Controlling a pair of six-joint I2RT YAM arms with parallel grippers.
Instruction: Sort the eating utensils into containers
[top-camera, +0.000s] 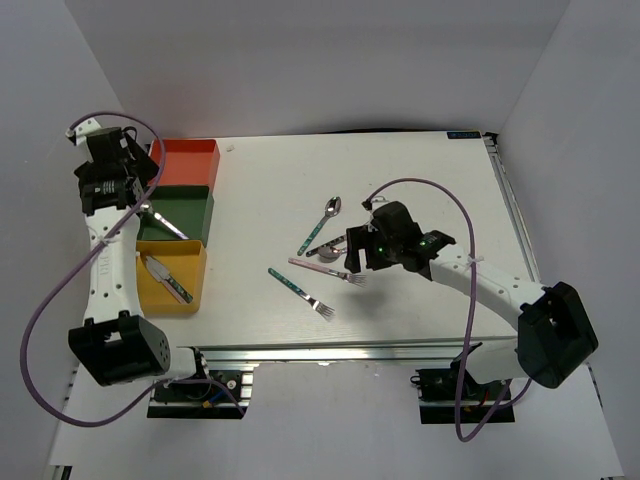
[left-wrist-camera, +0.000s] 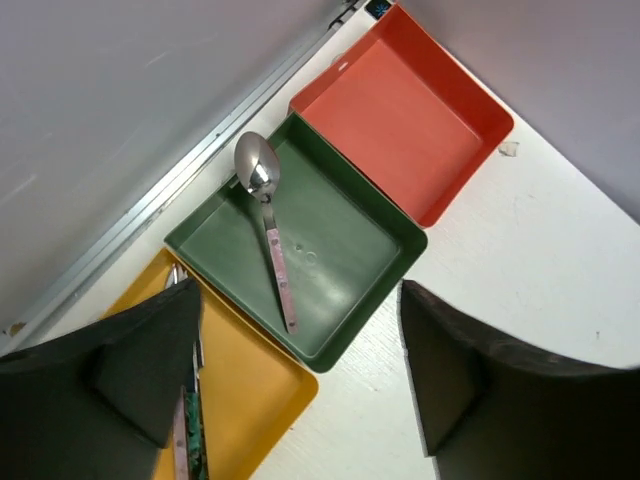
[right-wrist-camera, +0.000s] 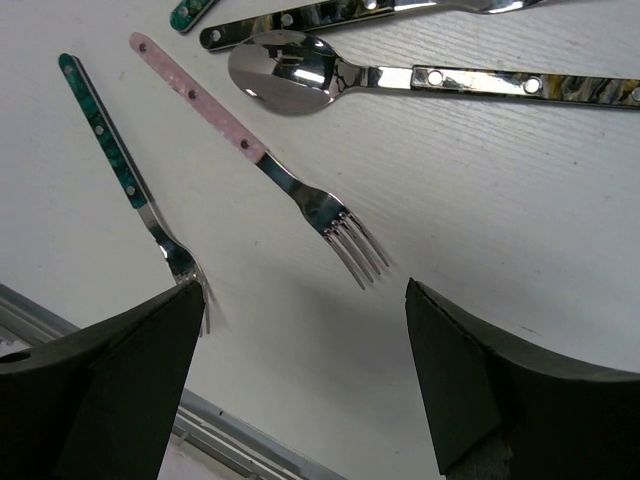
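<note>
Three containers stand in a row at the table's left: orange-red (top-camera: 185, 165) (left-wrist-camera: 400, 110), dark green (top-camera: 192, 203) (left-wrist-camera: 350, 260) and yellow (top-camera: 190, 262) (left-wrist-camera: 250, 380). A pink-handled spoon (left-wrist-camera: 272, 235) lies in the green one, and a couple of utensils (top-camera: 165, 278) (left-wrist-camera: 185, 430) lie in the yellow one. My left gripper (top-camera: 133, 202) (left-wrist-camera: 300, 400) hangs open and empty over the green and yellow bins. On the table lie a pink-handled fork (right-wrist-camera: 265, 160) (top-camera: 322, 267), a teal-handled fork (right-wrist-camera: 120, 170) (top-camera: 300, 292) and a dark-handled spoon (right-wrist-camera: 400, 78). My right gripper (top-camera: 350, 262) (right-wrist-camera: 305, 380) is open, just short of the pink fork's tines.
A teal-handled spoon (top-camera: 322, 222) and another dark-handled utensil (right-wrist-camera: 300, 18) lie just beyond the forks. The table's front rail (right-wrist-camera: 230, 440) runs some way in front of the right gripper. White walls enclose the table on three sides.
</note>
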